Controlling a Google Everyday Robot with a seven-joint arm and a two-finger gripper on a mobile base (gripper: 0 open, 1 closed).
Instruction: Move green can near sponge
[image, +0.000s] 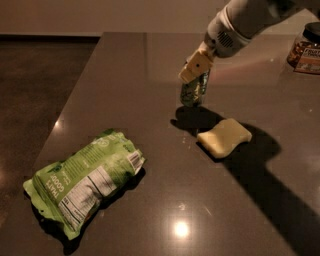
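The green can (193, 93) is upright, held at its top by my gripper (198, 69), which comes down from the upper right and is shut on it. The can's base is at or just above the dark table (125, 90); I cannot tell if it touches. The pale yellow sponge (224, 136) lies flat on the table just to the lower right of the can, a short gap away.
A large crinkled green snack bag (82, 181) lies at the front left of the table. A jar with a printed label (305, 48) stands at the far right edge. The table's left edge runs diagonally beside the dark floor (35, 95).
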